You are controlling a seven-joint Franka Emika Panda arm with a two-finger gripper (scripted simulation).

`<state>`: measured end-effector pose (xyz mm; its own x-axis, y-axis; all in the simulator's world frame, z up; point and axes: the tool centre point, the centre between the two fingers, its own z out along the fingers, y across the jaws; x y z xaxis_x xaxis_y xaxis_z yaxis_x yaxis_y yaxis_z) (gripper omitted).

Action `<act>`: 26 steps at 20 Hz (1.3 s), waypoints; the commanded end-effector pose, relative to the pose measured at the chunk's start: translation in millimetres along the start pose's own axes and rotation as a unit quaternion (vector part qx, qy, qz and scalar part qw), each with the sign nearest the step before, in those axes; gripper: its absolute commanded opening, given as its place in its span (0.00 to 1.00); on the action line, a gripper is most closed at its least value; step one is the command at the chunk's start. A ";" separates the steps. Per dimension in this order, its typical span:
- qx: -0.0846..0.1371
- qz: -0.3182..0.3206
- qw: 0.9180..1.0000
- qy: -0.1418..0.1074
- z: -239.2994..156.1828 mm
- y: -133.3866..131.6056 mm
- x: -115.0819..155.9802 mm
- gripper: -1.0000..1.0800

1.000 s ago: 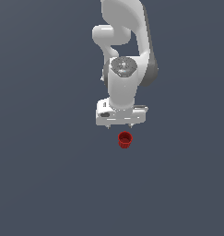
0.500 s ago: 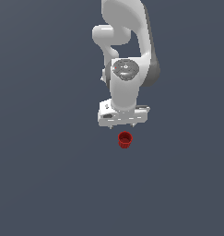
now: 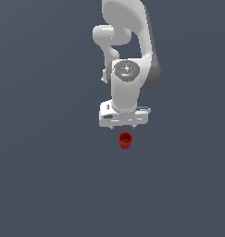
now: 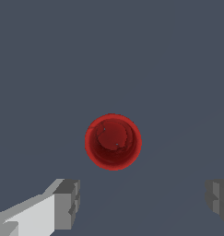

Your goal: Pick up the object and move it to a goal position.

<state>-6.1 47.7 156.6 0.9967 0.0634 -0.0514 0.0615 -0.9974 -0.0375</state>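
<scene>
Nothing is done yet: the small red hollow ribbed cup (image 3: 125, 140) stands ungrasped on the flat grey floor (image 3: 44, 176), apart from the white two-fingered gripper (image 3: 124, 125), whose jaws are spread wide, so grasp, lift and carry to the goal all remain.

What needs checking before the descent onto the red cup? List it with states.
1. Gripper open: ok, the jaws stand wide apart in the wrist view.
2. Gap wider than the red cup: ok.
3. Cup upright, hollow top facing up: ok.
4. Cup free, untouched by the fingers: ok.
5. Cup centred between the jaws: not ok, it lies ahead of the line between them in the wrist view.
6. Height above the cup: cannot tell.
</scene>
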 end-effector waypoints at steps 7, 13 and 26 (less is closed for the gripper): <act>-0.003 0.053 0.999 0.005 12.2 -4.2 3.2 0.96; -0.006 0.117 0.993 0.012 26.6 -9.0 6.7 0.96; -0.011 0.238 0.971 0.026 53.9 -17.7 12.2 0.96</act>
<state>1.8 67.3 104.9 0.9226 -0.3856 -0.0099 -0.3856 -0.9227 -0.0021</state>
